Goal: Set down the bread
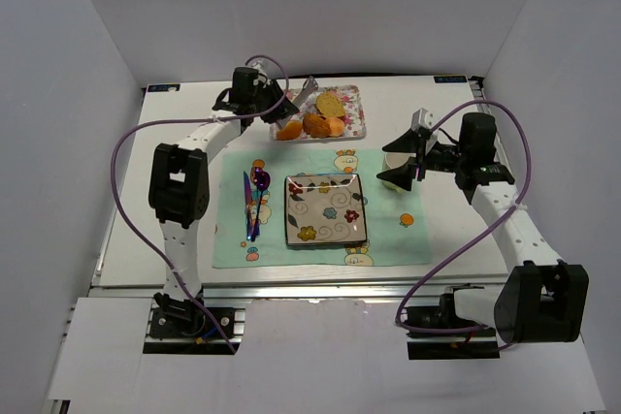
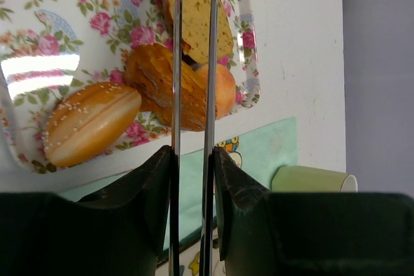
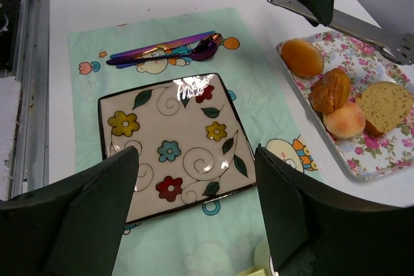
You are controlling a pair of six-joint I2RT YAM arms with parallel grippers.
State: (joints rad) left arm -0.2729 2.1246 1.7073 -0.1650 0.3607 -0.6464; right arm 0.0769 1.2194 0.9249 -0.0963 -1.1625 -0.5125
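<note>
The bread (image 1: 330, 104) (image 2: 197, 11) (image 3: 383, 105) is a golden-yellow slice lying on the floral tray (image 1: 355, 121) (image 2: 39, 17) at the back, next to darker rolls. My left gripper (image 1: 281, 104) (image 2: 193, 156) is shut on metal tongs (image 2: 211, 63) (image 3: 362, 27). Their two arms run side by side over the rolls and the slice, a narrow gap between them. Whether the tong tips touch the bread does not show. The flowered square plate (image 1: 325, 208) (image 3: 174, 147) lies bare on the green mat. My right gripper (image 1: 403, 170) (image 3: 194, 159) hangs open to the plate's right, holding nothing.
A sesame bun (image 2: 90, 121) and round brown rolls (image 2: 168, 85) (image 3: 331, 90) share the tray. A purple spoon and cutlery (image 1: 255, 201) (image 3: 168, 50) lie left of the plate. A pale green cup (image 2: 310, 179) stands under the right gripper. White walls close in the table.
</note>
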